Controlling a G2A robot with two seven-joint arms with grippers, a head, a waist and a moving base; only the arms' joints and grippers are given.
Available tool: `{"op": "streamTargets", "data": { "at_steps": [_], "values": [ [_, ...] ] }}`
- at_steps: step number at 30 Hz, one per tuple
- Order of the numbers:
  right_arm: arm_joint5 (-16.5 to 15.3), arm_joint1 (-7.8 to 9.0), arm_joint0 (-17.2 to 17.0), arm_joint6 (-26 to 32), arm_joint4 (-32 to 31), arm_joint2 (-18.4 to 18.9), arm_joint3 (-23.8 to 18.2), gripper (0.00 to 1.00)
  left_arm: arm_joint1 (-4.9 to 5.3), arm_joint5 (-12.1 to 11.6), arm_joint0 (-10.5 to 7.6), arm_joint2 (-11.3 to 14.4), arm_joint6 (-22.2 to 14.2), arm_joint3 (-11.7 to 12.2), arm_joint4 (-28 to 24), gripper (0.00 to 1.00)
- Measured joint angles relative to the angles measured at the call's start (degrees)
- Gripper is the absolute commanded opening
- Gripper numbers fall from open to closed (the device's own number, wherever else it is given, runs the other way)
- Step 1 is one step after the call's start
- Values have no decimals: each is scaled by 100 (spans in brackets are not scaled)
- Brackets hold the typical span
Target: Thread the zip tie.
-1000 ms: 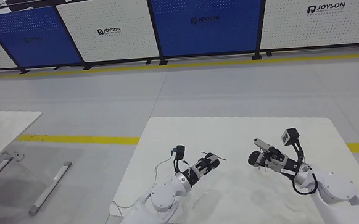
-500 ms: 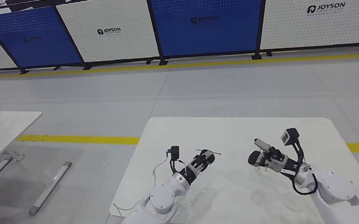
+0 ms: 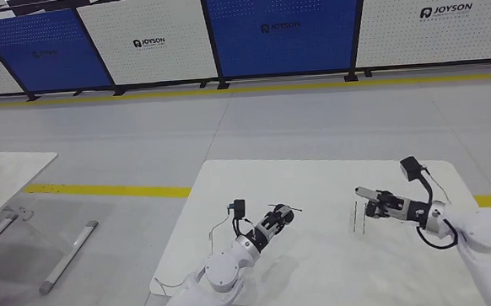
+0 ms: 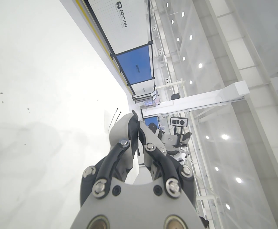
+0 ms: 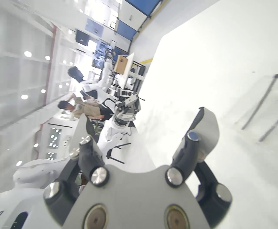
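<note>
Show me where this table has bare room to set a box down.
Bare: the far half of the table, beyond both arms, and the near middle between them. Crowded: beside the right pincer, where loose zip ties lie, and around the left pincer, shut on a zip tie.

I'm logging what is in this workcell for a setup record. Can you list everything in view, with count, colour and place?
table: one, white, under both arms
loose zip ties: two, dark, lying side by side on the table near the right gripper
held zip tie: one, black, sticking out of the left gripper
partition panels: several, blue and white, in a row behind the table
second table: one, white, at the top view's left edge
left gripper: one, jaws shut on the held zip tie
right gripper: one, jaws open
</note>
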Motion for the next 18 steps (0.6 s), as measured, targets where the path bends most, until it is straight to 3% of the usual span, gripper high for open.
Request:
{"op": "streamTargets", "data": {
  "at_steps": [7,18],
  "values": [
    [271,-66,823,404,-1027,-589,549,100,0,0,0,0,0,0,0,0],
    [269,-65,811,367,-957,-583,547,100,0,0,0,0,0,0,0,0]
  ]
}}
